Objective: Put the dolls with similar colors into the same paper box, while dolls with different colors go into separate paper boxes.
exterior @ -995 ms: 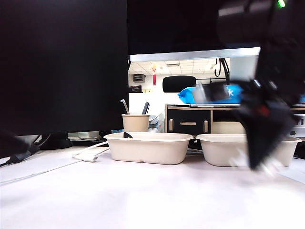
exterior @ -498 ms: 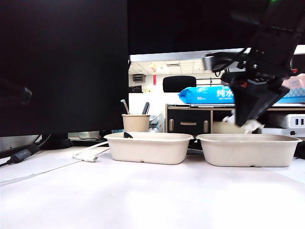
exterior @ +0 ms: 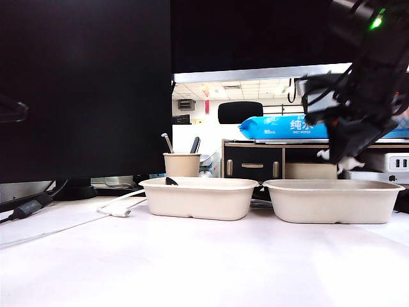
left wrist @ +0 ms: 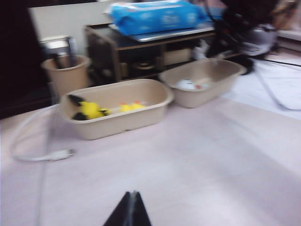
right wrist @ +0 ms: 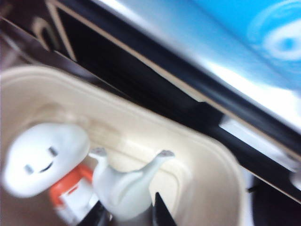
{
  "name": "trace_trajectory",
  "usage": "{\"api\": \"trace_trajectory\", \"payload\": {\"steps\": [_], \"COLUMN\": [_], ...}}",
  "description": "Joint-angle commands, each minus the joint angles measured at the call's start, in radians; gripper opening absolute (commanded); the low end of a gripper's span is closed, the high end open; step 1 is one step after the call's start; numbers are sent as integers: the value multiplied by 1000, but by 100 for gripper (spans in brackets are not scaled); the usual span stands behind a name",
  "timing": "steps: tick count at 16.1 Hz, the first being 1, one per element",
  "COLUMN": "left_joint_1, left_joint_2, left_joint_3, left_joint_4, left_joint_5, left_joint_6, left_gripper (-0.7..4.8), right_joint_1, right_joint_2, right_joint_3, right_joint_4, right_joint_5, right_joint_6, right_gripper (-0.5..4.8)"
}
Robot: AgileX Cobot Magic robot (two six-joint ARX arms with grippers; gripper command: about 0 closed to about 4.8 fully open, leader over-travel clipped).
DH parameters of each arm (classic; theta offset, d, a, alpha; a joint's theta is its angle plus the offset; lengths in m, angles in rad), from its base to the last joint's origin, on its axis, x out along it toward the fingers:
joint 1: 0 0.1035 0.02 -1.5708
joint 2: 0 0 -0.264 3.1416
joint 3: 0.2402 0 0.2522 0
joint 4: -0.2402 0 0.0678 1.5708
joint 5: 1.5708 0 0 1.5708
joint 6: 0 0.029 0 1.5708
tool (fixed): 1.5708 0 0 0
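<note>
My right gripper [right wrist: 129, 207] is shut on the white limp long-limbed doll [right wrist: 123, 184], whose limbs stick up. In the exterior view this gripper [exterior: 342, 160] hangs just above the right paper box [exterior: 332, 203]. Inside that box [right wrist: 141, 117] lies the white round-headed doll with an orange patch [right wrist: 44, 157], beside the held one. The left paper box [left wrist: 117, 123] holds the yellow black-eared doll [left wrist: 91, 110] and the yellow duck [left wrist: 130, 107]. My left gripper [left wrist: 133, 194] is shut on nothing, over bare table well in front of both boxes.
A beige cup with pens [exterior: 182, 164] stands behind the left box [exterior: 198, 199]. A white cable [exterior: 118, 208] lies to its left. A black monitor [exterior: 83, 89] fills the back left. A blue wipes pack [exterior: 281, 126] rests on a cabinet behind the boxes.
My right gripper has risen with the white doll from low in front of the right box to just above it. The dark left arm at the left edge has moved upward.
</note>
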Motion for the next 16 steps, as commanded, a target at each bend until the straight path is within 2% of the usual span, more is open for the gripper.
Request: {"api": "trace_trajectory", "payload": {"steps": [1,5,6,7,8,10,12,13,16], "left_joint_1": [46,154,212,281,322,411,426,426,439], "left_joint_2": [-14,-30,-30,-30,-30,-30,-30,-30,-30], "left_joint_3": [1,1,1,1,1,1,1,1,1], "left_joint_4": [12,12,13,12,13,13,13,13,12], "left_joint_5": [1,1,1,1,1,0,1,1,1], "left_joint_6": [0,0,0,0,0,0,0,0,0], "left_gripper": [-5,-5,-5,-5,-5,-5,-5,-5,-5], "right_joint_1": [0,0,1,1,1,1,4,4,4], "right_joint_2": [50,37,9,-51,-96,-239,-361,-419,-628], "right_joint_3": [5,38,50,51,51,50,48,39,-39], "right_joint_4": [35,17,5,6,5,-23,-65,-74,-64], "right_joint_5": [16,13,3,-26,-53,-176,-314,-348,-354], "right_joint_6": [42,87,110,113,113,138,140,139,139], "right_gripper": [217,209,162,48,-3,-7,-7,-7,-7]}}
